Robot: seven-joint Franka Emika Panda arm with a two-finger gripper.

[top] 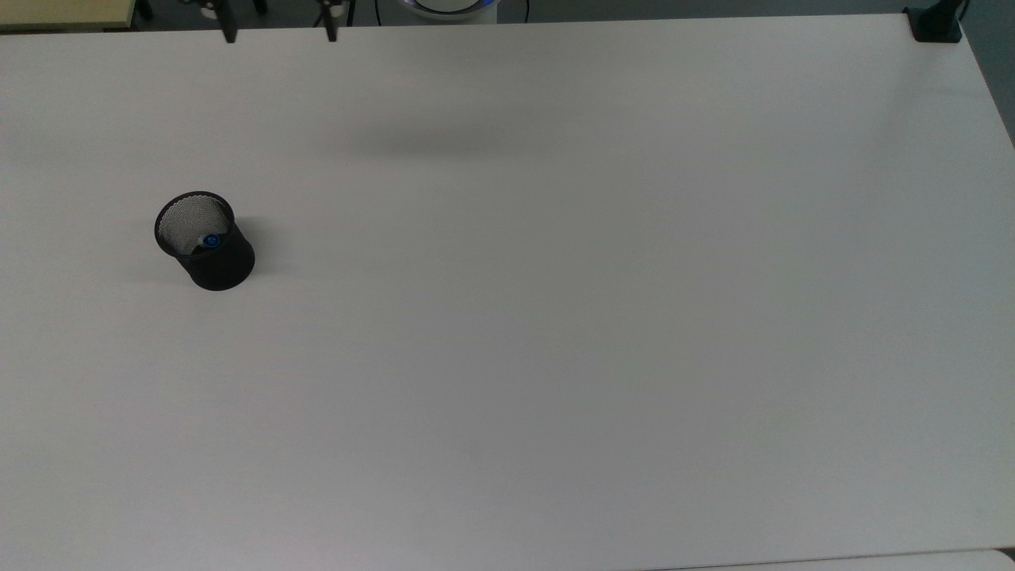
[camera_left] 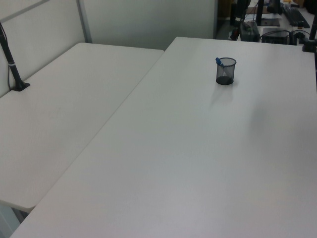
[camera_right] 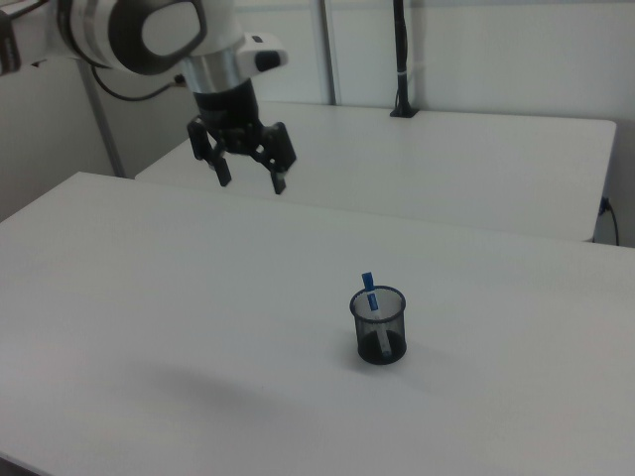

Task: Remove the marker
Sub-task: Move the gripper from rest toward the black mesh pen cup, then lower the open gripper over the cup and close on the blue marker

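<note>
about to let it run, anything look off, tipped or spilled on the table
Nothing stands out. The black mesh cup stands upright on the white table, and the marker leans inside it, blue end poking above the rim. The gripper hangs open, well above and away.

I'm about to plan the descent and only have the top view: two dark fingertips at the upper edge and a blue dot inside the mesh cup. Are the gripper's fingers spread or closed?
Observer: Spread. In the right view the gripper is open, fingers pointing down, holding nothing.
Operator: Is it near the table yet?
Observer: No. In the right view it hangs well above the table, to the right view's left of the mesh cup and farther back.
Operator: Does the marker clear the rim?
Observer: Yes. In the right view the marker has its blue end sticking up above the rim, and its white barrel slants down inside the mesh.
</note>
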